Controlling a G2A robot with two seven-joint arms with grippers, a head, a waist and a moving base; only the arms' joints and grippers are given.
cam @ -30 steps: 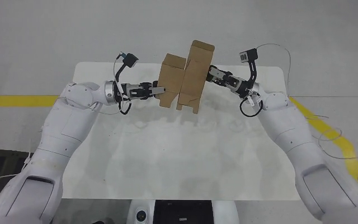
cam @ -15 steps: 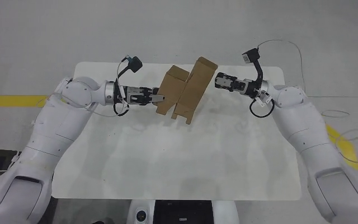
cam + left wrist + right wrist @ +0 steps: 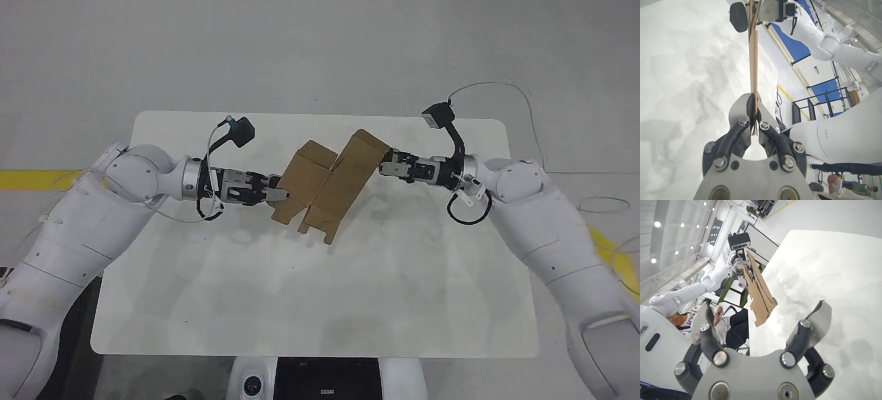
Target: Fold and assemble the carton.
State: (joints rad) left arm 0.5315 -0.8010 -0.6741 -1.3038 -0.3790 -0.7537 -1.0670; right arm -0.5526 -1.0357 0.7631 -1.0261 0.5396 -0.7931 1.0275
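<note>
The white, round-cornered table (image 3: 300, 290) takes up most of the scene in front of the robot. Over its far middle hangs the flattened brown cardboard carton (image 3: 325, 185), not yet opened into a box, its panels and notched flaps slanting across from the left arm toward the right. From the left wrist it is seen edge-on as a thin strip (image 3: 753, 66); from the right wrist its broad face and cut flaps show (image 3: 759, 294). Its lowest corner hangs clear of the table.

The left gripper (image 3: 275, 186) has its two fingers pinched tight on the carton's near edge, the cardboard sandwiched between the dark pads (image 3: 751, 106). The right gripper (image 3: 387, 164) sits just beside the carton's opposite upper corner, spread wide (image 3: 763, 308) and holding nothing.
</note>
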